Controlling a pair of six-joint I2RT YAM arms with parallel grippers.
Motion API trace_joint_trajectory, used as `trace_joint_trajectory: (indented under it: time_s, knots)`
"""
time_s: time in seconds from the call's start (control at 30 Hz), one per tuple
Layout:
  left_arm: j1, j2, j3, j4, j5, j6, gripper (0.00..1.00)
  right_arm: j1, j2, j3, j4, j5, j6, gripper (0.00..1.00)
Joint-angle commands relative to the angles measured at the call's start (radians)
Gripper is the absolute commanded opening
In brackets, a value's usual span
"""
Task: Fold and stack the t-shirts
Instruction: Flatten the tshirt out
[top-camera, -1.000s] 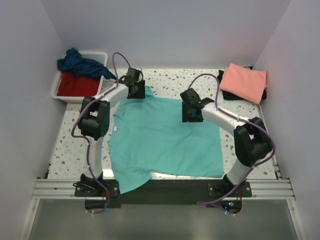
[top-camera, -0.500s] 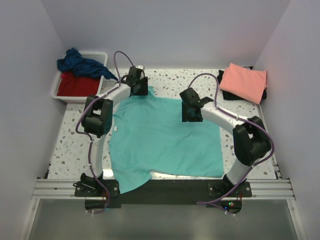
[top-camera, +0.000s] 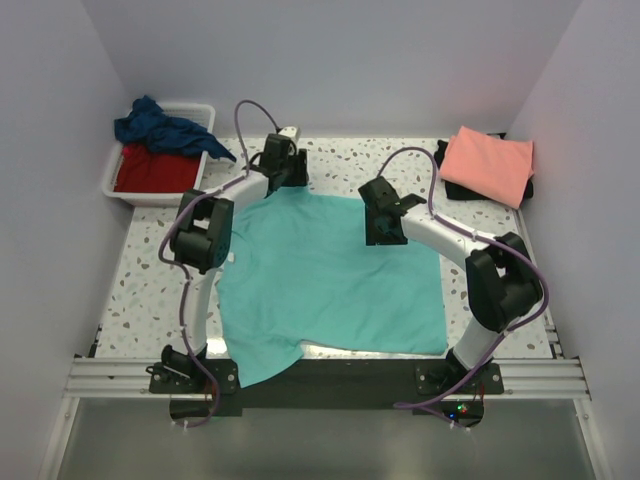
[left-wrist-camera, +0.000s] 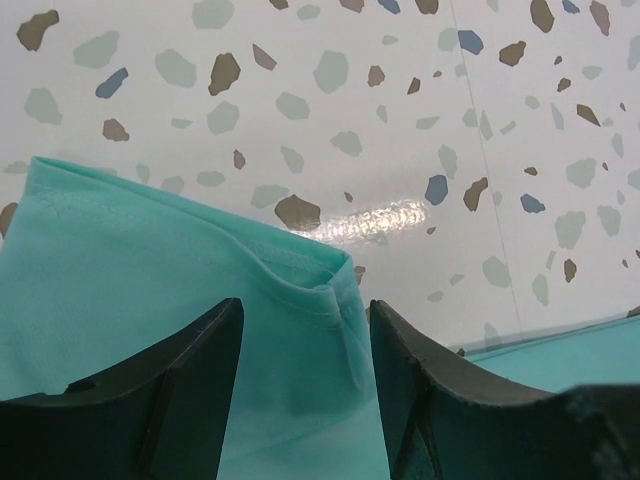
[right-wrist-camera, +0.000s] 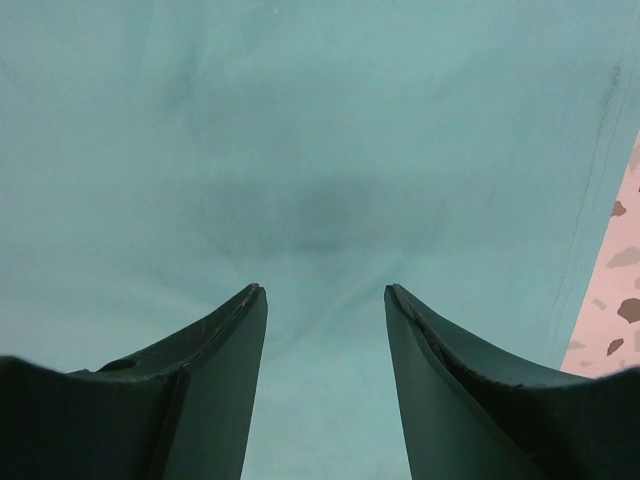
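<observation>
now left gripper (left-wrist-camera: 305, 305) and right gripper (right-wrist-camera: 325, 288) both agape, empty, over turquoise t-shirt (top-camera: 330, 280)

The black t-shirt (top-camera: 450, 187) lies mostly hidden beneath the salmon-pink t-shirt (top-camera: 488, 163).

I work in a robot lab cell, not a home. Plain pale walls (top-camera: 330, 60) box in my speckled terrazzo bench (top-camera: 335, 155) on three sides. An aluminium rail (top-camera: 100, 375) spans its near edge, a black plate (top-camera: 330, 382) anchors my arms (top-camera: 200, 235), and purple cables (top-camera: 238, 120) loop above them.
</observation>
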Motion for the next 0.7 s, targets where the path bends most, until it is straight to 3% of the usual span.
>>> trace_joint_trajectory:
  time_s: [0.0,0.17,0.33,0.67]
  knots:
    - [0.001,-0.116,-0.049,0.074,-0.079,0.031,0.59,0.004,-0.07,0.005,-0.008,0.071,0.012,0.56]
    - [0.0,-0.227,-0.137,0.091,-0.12,0.053,0.59,-0.007,-0.072,-0.012,-0.002,0.105,0.013,0.58]
    - [0.0,-0.279,-0.148,-0.083,-0.194,0.051,0.59,-0.083,-0.072,-0.056,0.037,0.065,0.019,0.59]
    - [-0.002,-0.336,-0.258,-0.256,-0.28,0.02,0.59,-0.199,-0.04,-0.076,0.073,0.01,-0.022,0.6]
